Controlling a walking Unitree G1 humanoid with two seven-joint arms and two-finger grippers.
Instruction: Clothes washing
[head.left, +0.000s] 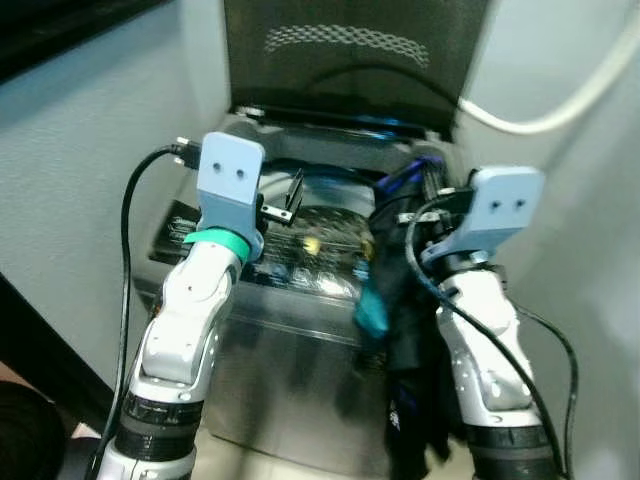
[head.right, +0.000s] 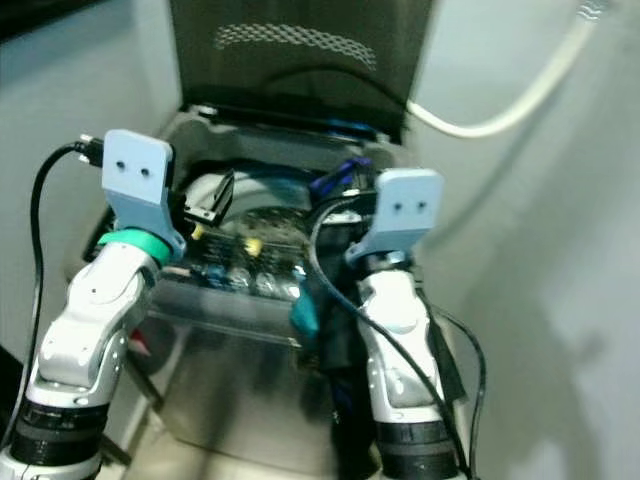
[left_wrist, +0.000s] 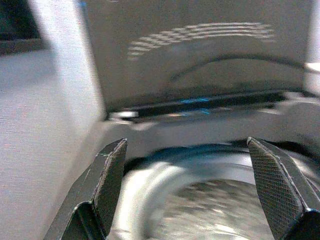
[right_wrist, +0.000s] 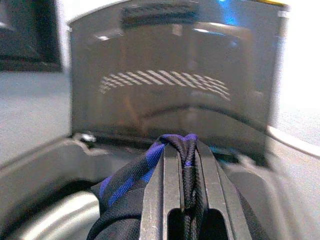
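**Garment held at the rim of the open washing machine**

We stand before a grey top-loading washing machine (head.left: 300, 330) whose dark lid (head.left: 350, 60) is raised upright at the back. Through the opening we see the shiny metal drum (head.left: 320, 235), with a few small bright spots inside that we cannot identify.

Our right gripper (right_wrist: 182, 165) sits over the machine's right rim, fingers pressed together and clamped on a dark garment (head.left: 405, 330). In the right wrist view, black cloth with blue stripes is pinched between the two fingers and bulges over their tips. From the head views the garment hangs from the gripper down the outside of the machine's front right corner; a teal patch (head.left: 371, 305) shows on it just below the rim. How far down it reaches we cannot tell, as it runs out of frame.

Our left gripper (left_wrist: 190, 165) hovers over the left side of the opening, fingers spread wide apart and holding nothing, pointed across the drum toward the lid.

A white hose (head.left: 560, 100) runs along the wall to the right of the lid.
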